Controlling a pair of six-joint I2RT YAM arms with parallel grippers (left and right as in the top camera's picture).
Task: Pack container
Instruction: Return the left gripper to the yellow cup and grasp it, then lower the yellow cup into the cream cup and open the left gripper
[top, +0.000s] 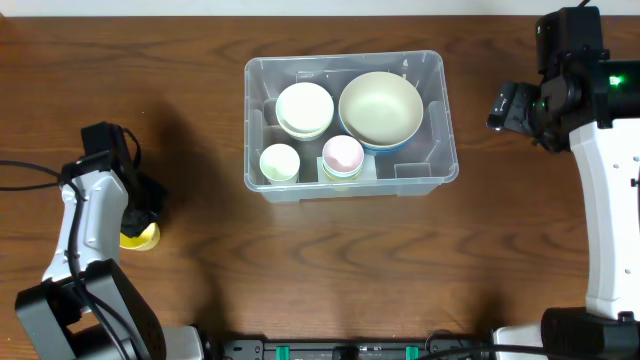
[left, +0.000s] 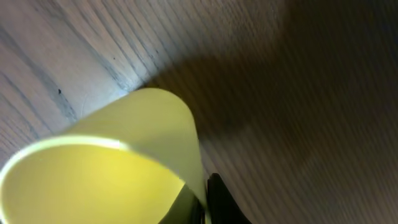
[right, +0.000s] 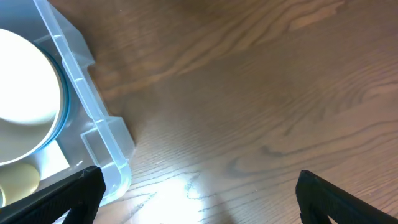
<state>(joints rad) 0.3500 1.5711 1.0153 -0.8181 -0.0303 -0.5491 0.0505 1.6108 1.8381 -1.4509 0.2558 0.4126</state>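
Note:
The clear plastic container (top: 447, 130) stands at mid-table. It holds a white bowl stack (top: 304, 108), a large cream bowl (top: 380, 108), a pale green cup (top: 280, 162) and a pink cup (top: 342, 155). My left gripper (top: 138, 218) is at the left, down on a yellow cup (top: 144, 238) that rests on the table. In the left wrist view the yellow cup (left: 106, 174) fills the lower left, its wall pinched between my fingers (left: 202, 198). My right gripper (top: 508, 108) is open and empty, right of the container. The right wrist view shows the container's corner (right: 93, 124) and my spread fingers (right: 199, 199).
Dark wood table (top: 330, 280). Black cables (top: 30, 175) trail at the left edge by the left arm. The right arm's white link (top: 610, 200) runs along the right edge.

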